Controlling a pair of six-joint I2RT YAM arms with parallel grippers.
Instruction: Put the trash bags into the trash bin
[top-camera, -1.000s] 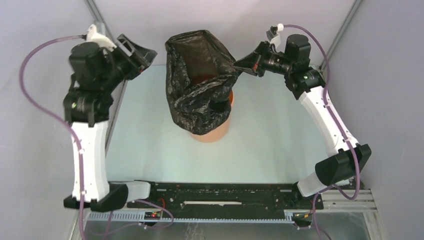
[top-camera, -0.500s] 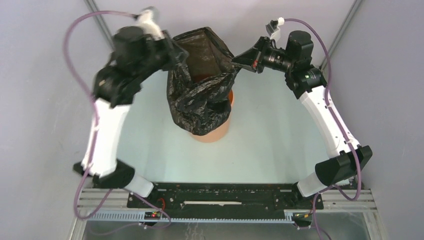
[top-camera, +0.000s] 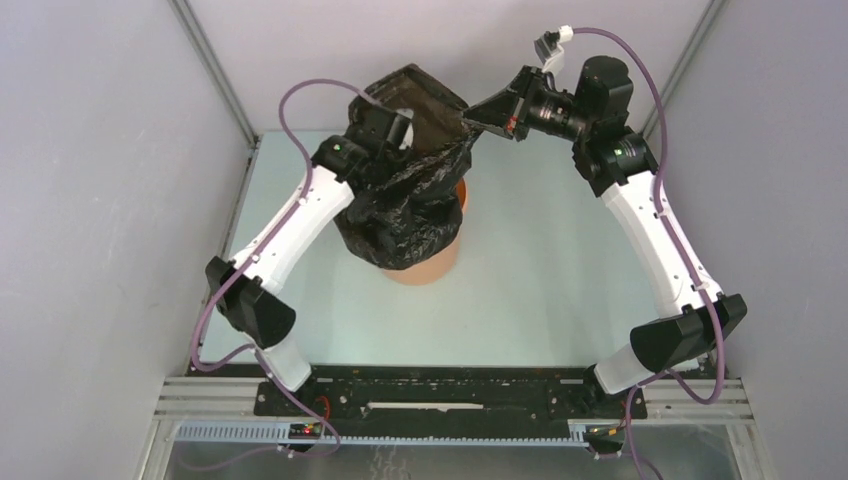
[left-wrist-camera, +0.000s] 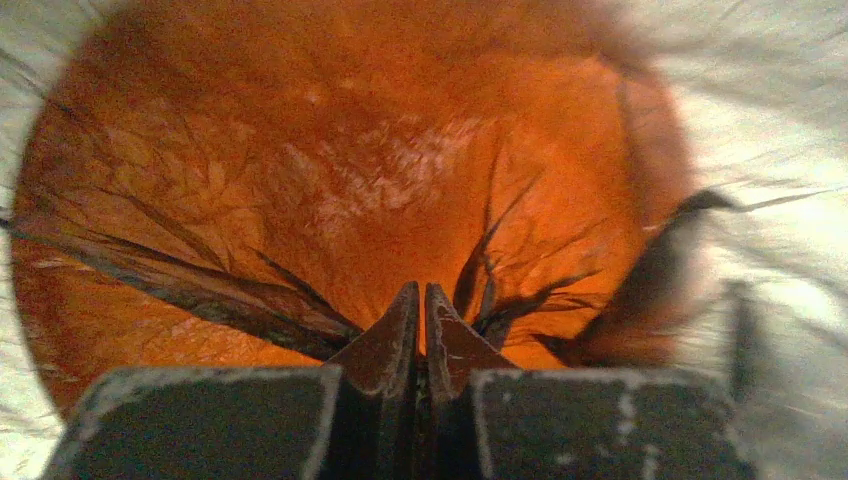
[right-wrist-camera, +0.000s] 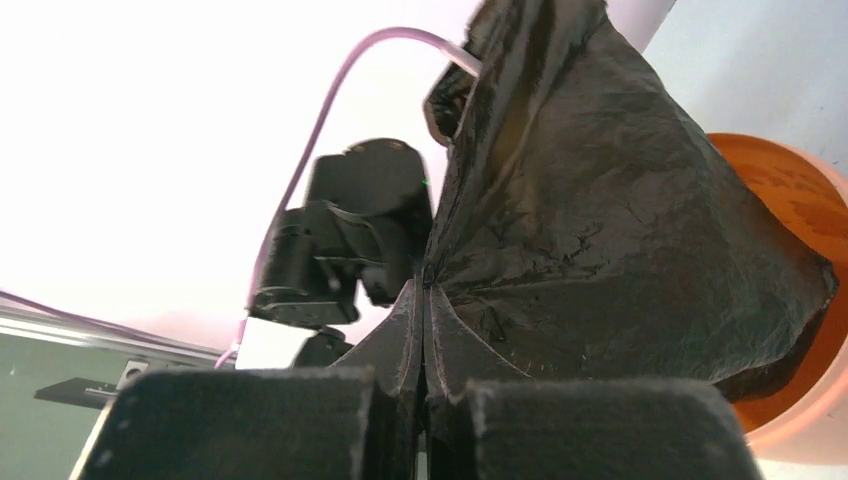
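The black trash bag drapes over the orange trash bin at mid-table, its mouth lifted above the rim. My right gripper is shut on the bag's upper right edge and holds it up; in the right wrist view the film fans out from the closed tips, the bin behind. My left gripper reaches down into the bag's mouth. In the left wrist view its jaws stand a hair apart, tips against the thin film, creases running from them, orange showing through.
The bin stands on a pale green table closed in by grey walls on the left, right and far sides. A black mounting rail with both arm bases runs along the near edge. The left arm's purple cable arcs beside the bag.
My left arm swung from the far left wall over to the bin and down into the bag's mouth, its jaws closing on the way. The right gripper lifted the bag's edge slightly.
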